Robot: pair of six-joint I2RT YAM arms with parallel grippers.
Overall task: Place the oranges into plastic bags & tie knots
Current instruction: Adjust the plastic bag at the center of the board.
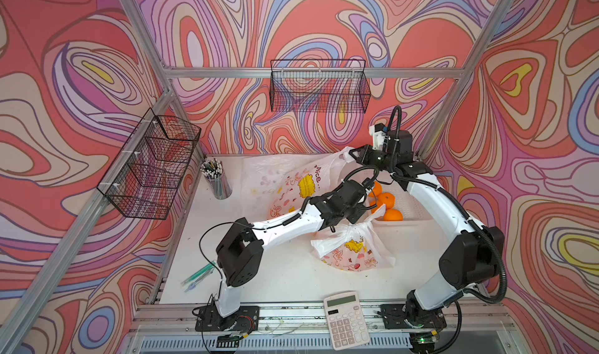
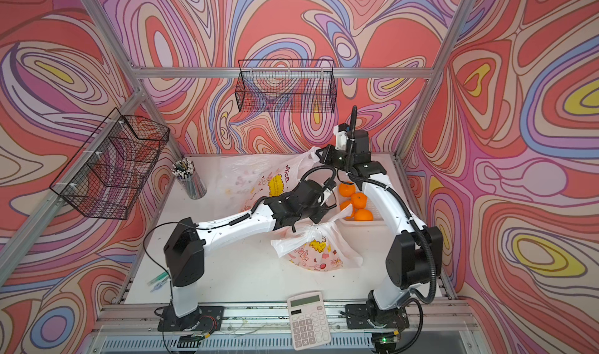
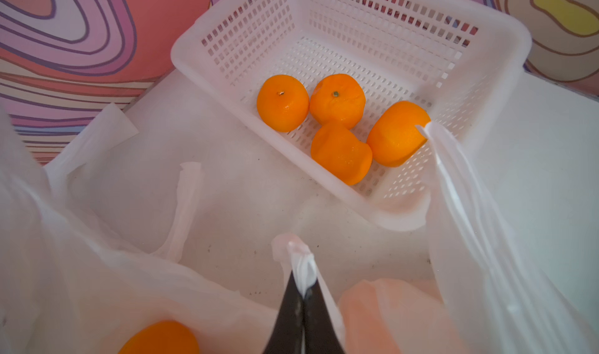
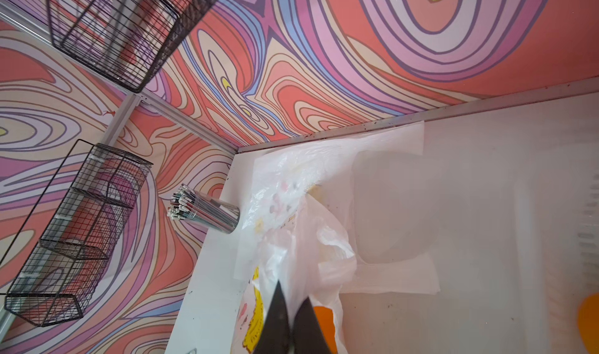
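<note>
Here, the translucent film bag (image 1: pixel 293 182) printed "Nice..." lies at the rear of the table (image 1: pixel 275 271), pinched by the right gripper (image 4: pixel 291 295). The left gripper (image 3: pixel 303 289) is clamped on a twisted white handle (image 3: pixel 301 261); four glossy round oranges (image 3: pixel 337 101) sit in the perforated basket (image 3: pixel 405 44).

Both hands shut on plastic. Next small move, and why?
Probably raise the left hand a little to draw its pinched handle taut; the right hand grips the printed bag's far handle, and that bag, orange inside, looks untied.
</note>
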